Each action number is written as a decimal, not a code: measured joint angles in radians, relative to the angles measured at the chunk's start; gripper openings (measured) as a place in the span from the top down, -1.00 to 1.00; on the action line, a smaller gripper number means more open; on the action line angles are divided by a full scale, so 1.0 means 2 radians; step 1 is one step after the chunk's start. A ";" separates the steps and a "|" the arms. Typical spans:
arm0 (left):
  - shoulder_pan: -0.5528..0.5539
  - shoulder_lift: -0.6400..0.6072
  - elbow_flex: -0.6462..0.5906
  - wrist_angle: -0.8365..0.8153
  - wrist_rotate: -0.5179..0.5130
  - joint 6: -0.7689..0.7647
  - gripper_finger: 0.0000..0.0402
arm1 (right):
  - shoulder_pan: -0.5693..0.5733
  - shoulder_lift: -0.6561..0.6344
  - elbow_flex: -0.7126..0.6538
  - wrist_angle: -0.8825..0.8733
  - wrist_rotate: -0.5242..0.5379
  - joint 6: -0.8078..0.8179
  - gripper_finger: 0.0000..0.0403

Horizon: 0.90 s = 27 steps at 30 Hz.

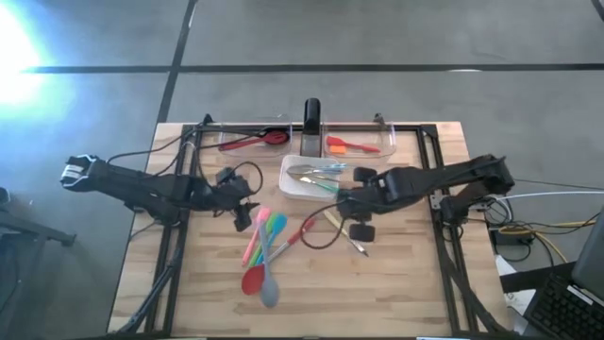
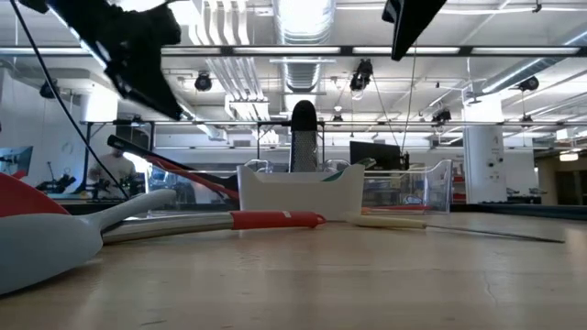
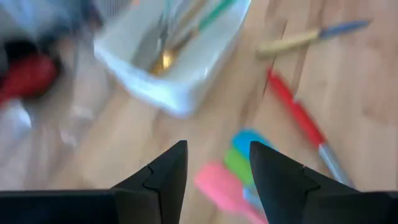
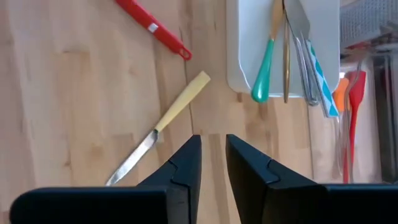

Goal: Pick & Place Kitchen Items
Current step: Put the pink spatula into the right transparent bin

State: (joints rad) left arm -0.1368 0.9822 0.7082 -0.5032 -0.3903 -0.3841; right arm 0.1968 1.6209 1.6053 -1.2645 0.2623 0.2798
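High view: both arms reach over a wooden table (image 1: pixel 406 283), the left gripper (image 1: pixel 243 215) hovering beside a fan of coloured silicone spoons (image 1: pixel 264 241) near the middle of the table, the right gripper (image 1: pixel 351 212) poised just off the near right corner of a white square dish (image 1: pixel 291 187) that holds several pieces of cutlery (image 1: pixel 316 176). A cream-handled knife (image 1: pixel 345 234) lies on the wood by the right gripper. Along the far edge, one clear bin (image 1: pixel 226 142) holds a red spoon (image 1: pixel 260 140) and another clear bin (image 1: pixel 385 142) holds a red spatula (image 1: pixel 345 145). Low view: a red-handled utensil (image 2: pixel 275 219) lies flat in front of the dish, a grey spoon bowl looms at the near left, and dark arm parts hang in from above. Left wrist view: the left gripper's fingers (image 3: pixel 161 180) stand apart, released and grasping nothing, above pink, green and blue spoon heads, with the dish and a red-handled utensil beyond. Right wrist view: the right gripper's fingers (image 4: pixel 186 168) stand close together with a narrow gap, nothing between them, over bare wood just beside the cream-handled knife; a teal-handled spoon (image 4: pixel 266 65) and metal cutlery rest in the dish, its corner nearby.
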 joint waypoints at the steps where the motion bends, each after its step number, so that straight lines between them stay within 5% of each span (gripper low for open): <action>1: 0.000 0.001 -0.001 -0.016 0.011 -0.019 0.12 | -0.001 -0.009 -0.012 0.008 0.001 0.002 0.66; 6: -0.013 0.021 -0.003 -0.056 0.063 -0.058 0.12 | -0.002 -0.052 -0.062 0.043 0.020 0.005 0.63; 16: -0.076 0.087 -0.003 -0.080 0.087 0.021 0.12 | -0.002 -0.077 -0.103 0.055 0.028 0.014 0.68; 27: -0.079 0.142 -0.001 -0.069 0.126 -0.122 0.12 | -0.003 -0.075 -0.104 0.068 0.027 0.013 0.69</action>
State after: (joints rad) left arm -0.2951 1.2658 0.7071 -0.6414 -0.1379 -0.6280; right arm 0.1917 1.4712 1.3964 -1.1294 0.3172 0.3065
